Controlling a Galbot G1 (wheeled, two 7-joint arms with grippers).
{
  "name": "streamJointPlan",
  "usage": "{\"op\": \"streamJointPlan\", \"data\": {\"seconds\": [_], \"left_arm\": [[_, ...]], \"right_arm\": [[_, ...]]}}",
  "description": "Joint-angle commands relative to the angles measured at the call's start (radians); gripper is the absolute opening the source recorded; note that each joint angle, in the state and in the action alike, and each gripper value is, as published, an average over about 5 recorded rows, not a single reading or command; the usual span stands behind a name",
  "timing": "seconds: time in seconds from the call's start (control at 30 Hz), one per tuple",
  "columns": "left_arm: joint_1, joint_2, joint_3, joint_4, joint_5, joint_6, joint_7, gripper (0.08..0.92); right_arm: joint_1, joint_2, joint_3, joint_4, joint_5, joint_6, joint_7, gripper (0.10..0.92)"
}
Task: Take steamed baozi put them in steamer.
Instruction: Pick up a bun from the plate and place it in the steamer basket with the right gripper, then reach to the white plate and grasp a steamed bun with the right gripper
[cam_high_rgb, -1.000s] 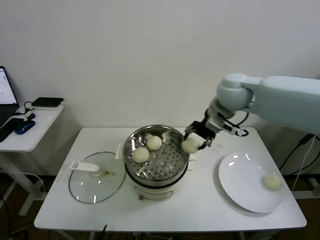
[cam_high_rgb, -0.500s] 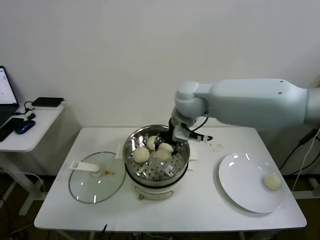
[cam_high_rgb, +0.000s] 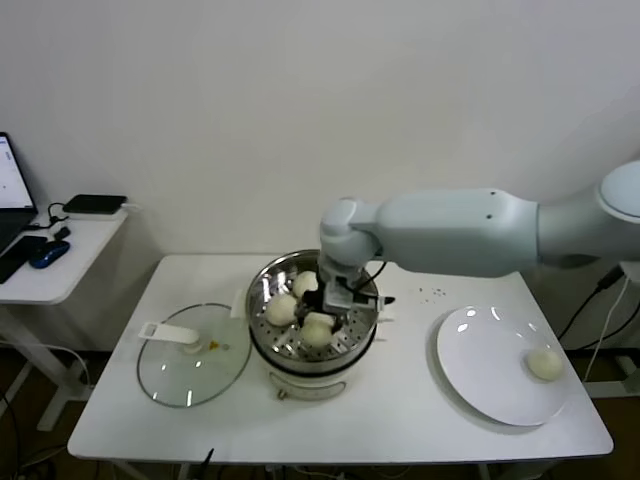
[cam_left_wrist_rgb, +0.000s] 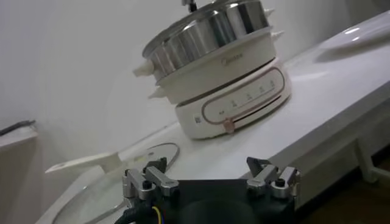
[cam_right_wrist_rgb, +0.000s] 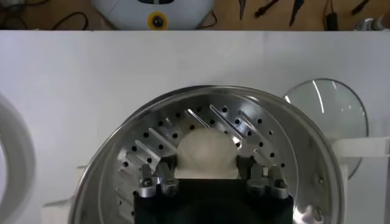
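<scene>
Down inside the steamer (cam_high_rgb: 268, 292), the right gripper (cam_right_wrist_rgb: 206, 172) squeezes one baozi (cam_right_wrist_rgb: 206, 152) from both sides. It looks soft and light, easy to squash, so hold its round sides gently. Two buns (cam_high_rgb: 281, 310) sit beside it. Farther off, one bun (cam_high_rgb: 545, 364) waits on the plate (cam_high_rgb: 480, 370). The left gripper (cam_left_wrist_rgb: 210, 179) hangs spread apart by the table's edge. The cooker's writing is too small to read.

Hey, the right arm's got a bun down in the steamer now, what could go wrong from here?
The right gripper is shut on the held baozi low inside the steamer. Opening or lifting carelessly might nudge the two baozi already close beside it, or catch the steel rim. Soft dough might also cling to a finger on release. One baozi waits on the plate.
</scene>
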Motion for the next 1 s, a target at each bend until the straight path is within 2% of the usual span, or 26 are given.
{"op": "streamJointPlan", "data": {"seconds": [0.03, 0.27, 0.47, 0.6, 0.8, 0.9, 1.0], "left_arm": [[0.001, 0.001, -0.002, 0.002, -0.001, -0.004, -0.001, 0.823], [0.000, -0.001, -0.004, -0.003, -0.001, -0.003, -0.001, 0.823], [0.002, -0.001, -0.004, -0.002, 0.000, -0.005, -0.001, 0.823], [0.005, -0.001, -0.004, -0.002, 0.002, -0.007, -0.002, 0.823], [0.012, -0.001, -0.002, -0.004, 0.005, -0.011, -0.002, 0.823], [0.014, -0.001, -0.001, -0.008, 0.006, -0.013, -0.003, 0.823], [0.015, -0.001, 0.000, -0.010, 0.007, -0.014, -0.003, 0.823]], "right_arm": [[-0.069, 0.064, 0.005, -0.073, -0.031, 0.010, 0.007, 0.662], [-0.046, 0.058, 0.002, -0.090, 0.035, 0.019, -0.010, 0.680], [0.023, -0.017, -0.022, -0.071, 0.166, 0.014, -0.015, 0.803], [0.093, -0.107, -0.053, -0.069, 0.258, -0.005, -0.031, 0.821], [0.288, -0.248, -0.296, -0.040, 0.481, -0.227, -0.065, 0.823], [0.327, -0.326, -0.370, -0.016, 0.514, -0.380, -0.036, 0.823], [0.314, -0.410, -0.404, -0.012, 0.513, -0.460, -0.036, 0.823]]}}
